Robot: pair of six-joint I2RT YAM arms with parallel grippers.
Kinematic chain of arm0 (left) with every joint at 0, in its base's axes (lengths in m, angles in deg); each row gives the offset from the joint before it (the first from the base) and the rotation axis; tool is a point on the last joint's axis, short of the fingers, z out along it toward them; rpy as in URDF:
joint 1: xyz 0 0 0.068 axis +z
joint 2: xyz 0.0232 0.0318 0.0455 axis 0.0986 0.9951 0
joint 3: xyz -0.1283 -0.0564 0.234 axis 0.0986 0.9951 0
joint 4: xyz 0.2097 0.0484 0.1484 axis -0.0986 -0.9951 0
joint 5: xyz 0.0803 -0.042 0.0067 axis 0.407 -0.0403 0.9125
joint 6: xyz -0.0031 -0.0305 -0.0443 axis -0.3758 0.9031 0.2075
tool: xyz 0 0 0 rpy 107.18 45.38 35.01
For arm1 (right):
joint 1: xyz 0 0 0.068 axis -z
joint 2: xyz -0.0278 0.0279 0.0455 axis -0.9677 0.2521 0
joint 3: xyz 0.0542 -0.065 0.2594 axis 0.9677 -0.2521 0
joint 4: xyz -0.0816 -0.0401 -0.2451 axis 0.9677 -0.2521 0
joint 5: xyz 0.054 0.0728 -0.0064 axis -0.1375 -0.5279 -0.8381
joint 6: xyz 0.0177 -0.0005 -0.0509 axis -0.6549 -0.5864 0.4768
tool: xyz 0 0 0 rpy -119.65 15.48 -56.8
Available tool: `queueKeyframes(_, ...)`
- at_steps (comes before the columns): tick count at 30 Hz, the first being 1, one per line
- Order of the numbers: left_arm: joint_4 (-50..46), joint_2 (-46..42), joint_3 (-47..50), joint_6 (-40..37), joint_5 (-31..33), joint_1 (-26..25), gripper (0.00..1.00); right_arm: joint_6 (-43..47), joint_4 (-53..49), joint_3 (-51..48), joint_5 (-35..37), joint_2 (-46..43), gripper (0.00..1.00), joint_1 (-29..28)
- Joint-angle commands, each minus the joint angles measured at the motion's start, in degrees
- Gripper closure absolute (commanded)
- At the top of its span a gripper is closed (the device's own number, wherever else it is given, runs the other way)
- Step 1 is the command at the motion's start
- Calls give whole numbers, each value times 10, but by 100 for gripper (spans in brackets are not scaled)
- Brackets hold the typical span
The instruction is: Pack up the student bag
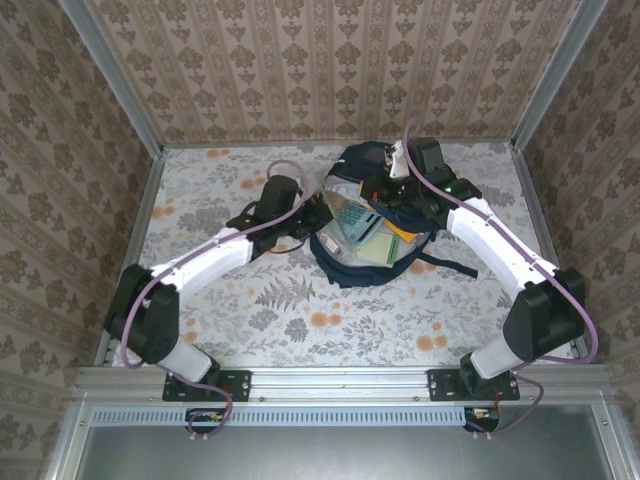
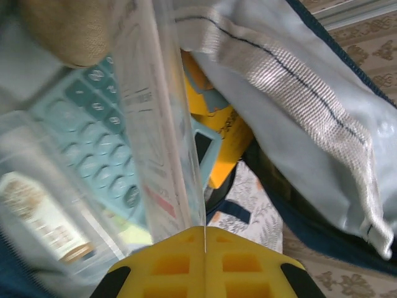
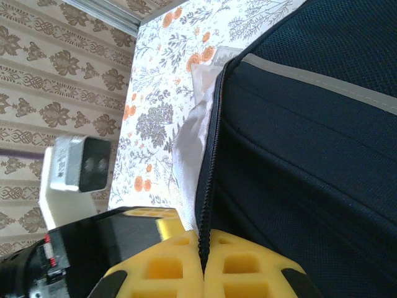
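student bag [image 1: 352, 270], zip — seemingly — between right fingers [image 3: 245, 273]

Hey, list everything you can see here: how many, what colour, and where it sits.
student bag: one, dark navy, middle of the table, open.
calculator: one, teal, inside the bag behind clear plastic.
clear plastic sleeve: one, transparent, at the bag's mouth.
yellow item: one, yellow-orange, inside the bag beside the calculator; what it is cannot be told.
pad: one, pale yellow-green, inside the bag.
table: one, pale floral cover with orange and grey, under the bag.
left gripper: one, yellow fingers, shut on the sleeve's edge.
right gripper: one, yellow fingers, shut on the bag's zipper edge.
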Motion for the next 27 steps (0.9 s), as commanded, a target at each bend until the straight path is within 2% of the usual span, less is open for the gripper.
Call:
queueKeyframes(1,90,37,-33,47,-11,-14,100,-3,23,13,-6,-26,100,-5)
queueKeyframes(4,135,66,-29,70,-10,-16,100,-2,21,12,-4,-28,100,-4)
queueKeyframes(8,95,93,-22,65,3,-14,100,0,19,11,-4,-30,100,-4)
queueKeyframes(14,142,115,32,112,10,-13,100,1,17,13,-3,-30,100,-5)
queueKeyframes(22,104,155,-64,76,-2,-17,100,1,16,18,-6,-26,100,-4)
queueKeyframes(23,97,158,-74,70,-1,-19,93,2,16,19,-5,-26,100,-5)
queueKeyframes(25,68,160,-94,60,0,-19,56,3,14,18,-4,-27,100,-5)
queueKeyframes(26,52,160,-103,54,0,-20,48,4,14,18,-3,-28,100,-5)
queueKeyframes(27,44,159,-106,49,0,-21,46,4,13,17,-3,-28,100,-5)
